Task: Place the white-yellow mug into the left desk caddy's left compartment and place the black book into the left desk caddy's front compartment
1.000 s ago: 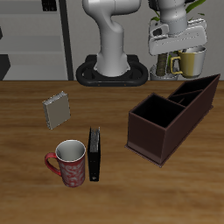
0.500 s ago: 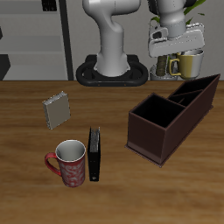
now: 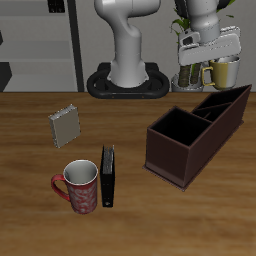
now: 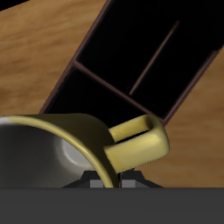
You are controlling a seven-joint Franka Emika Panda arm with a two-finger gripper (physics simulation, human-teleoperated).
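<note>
Table point(image 3: 30, 215): brown wood, filling the lower two-thirds of the exterior frame.
Arm point(image 3: 128, 45): white base at top centre of that frame.
Caddy point(image 3: 176, 160): dark-brown long box with dividers, right of centre, running diagonally toward the upper right edge; I see its compartments from above in the wrist view point(image 4: 149, 52), all of them bare.
Gripper point(image 3: 212, 62): at the upper right, above the caddy's far end; I read it as clamped on the mug's rim, though the fingers themselves are barely visible.
Mug point(image 3: 224, 72): white-yellow, held upright in the air, clear of the caddy; rim and handle take up the lower left and middle of the wrist view point(image 4: 131, 144).
Red mug point(image 3: 80, 187): lower left, upright on the table.
Book point(image 3: 108, 176): black, standing on edge just beside the red mug.
Booklet point(image 3: 65, 125): grey, ragged, left of centre, apart from the rest.
</note>
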